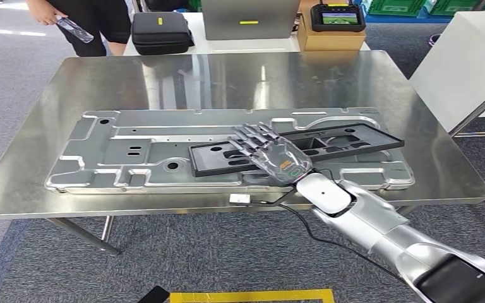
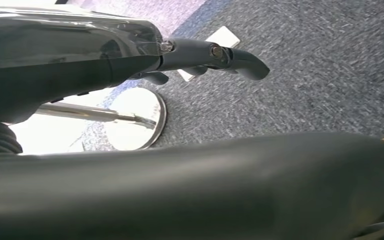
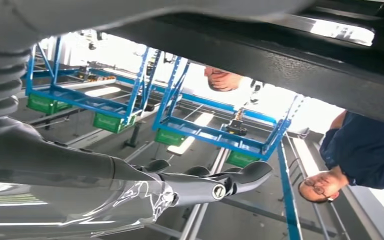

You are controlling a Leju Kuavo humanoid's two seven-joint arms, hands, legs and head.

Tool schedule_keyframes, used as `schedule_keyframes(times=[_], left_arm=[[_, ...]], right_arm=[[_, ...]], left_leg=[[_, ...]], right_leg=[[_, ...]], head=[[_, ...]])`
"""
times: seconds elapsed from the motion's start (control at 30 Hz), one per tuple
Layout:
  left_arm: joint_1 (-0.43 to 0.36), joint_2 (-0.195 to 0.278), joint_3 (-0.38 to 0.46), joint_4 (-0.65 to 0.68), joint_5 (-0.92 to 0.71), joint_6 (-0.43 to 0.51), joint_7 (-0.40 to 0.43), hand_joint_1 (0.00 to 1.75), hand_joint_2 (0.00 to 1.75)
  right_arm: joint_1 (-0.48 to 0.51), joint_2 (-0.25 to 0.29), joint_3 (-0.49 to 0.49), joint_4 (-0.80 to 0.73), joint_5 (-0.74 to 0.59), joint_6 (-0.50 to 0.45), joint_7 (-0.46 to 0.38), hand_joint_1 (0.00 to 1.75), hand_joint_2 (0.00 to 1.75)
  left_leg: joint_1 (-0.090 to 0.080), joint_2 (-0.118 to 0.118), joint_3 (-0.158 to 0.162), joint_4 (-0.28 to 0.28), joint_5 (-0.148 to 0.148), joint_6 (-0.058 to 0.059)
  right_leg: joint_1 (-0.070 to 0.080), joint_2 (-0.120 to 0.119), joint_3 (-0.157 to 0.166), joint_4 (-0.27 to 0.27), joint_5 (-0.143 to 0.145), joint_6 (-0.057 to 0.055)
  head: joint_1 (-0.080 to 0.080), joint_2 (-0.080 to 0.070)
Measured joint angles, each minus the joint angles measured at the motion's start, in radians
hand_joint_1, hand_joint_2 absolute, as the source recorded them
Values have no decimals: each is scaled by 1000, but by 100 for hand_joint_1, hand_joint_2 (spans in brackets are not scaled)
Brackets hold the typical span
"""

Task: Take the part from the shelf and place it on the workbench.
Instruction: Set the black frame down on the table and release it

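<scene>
- A black flat part [image 1: 328, 144] is being seen lying on the large grey stamped metal panel [image 1: 132, 151], right of the frame's centre in the head view.
- Its long axis is being shown running from the lower left to the upper right of the frame, at a slight slant to the panel's long edges, with its right end reaching towards the panel's right end.
- The panel itself is being carried by the shiny steel surface [image 1: 379, 82], its long axis being laid left to right across the frame.
- The right hand [image 1: 271, 154] is being held palm down over the middle of the black part, with the fingers stretched forward and slightly apart; whether the part is being touched or gripped cannot be told.
- The right arm is being brought in from the lower right corner of the frame.
- In the left wrist view, the left hand [image 2: 200, 57] is being held above grey carpet [image 2: 320, 75] with nothing in it, the thumb extended and the fingers only partly seen.
- A round metal foot [image 2: 135, 120] is being seen on the carpet below that hand.
- At the upper left of the head view, a clear bottle [image 1: 74, 29] is being held by a person in dark clothes [image 1: 95, 19].
</scene>
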Motion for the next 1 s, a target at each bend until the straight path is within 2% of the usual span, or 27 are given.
schedule_keyframes(times=[0.13,0.27,0.7,1.0], left_arm=[[0,0,0,0,3,-3,4,0,0],[3,0,0,0,22,0,6,0,0],[23,0,21,0,65,13,0,0,0],[28,1,32,0,78,17,-8,0,0]], right_arm=[[16,2,-26,-6,-10,-34,-1,0,0],[37,-4,-85,-55,-85,-68,-23,0,0],[119,-107,-419,-428,-256,-79,-137,0,0],[186,-144,-552,-607,-302,-95,-172,0,0]], left_leg=[[0,0,0,0,0,0],[0,0,0,0,0,0],[-1,0,0,0,0,0],[-1,0,0,2,-1,1]], right_leg=[[0,0,0,0,0,0],[0,0,0,0,0,0],[0,0,0,0,0,0],[-1,0,0,-2,0,1]], head=[[0,0],[0,0],[0,0],[0,0]])
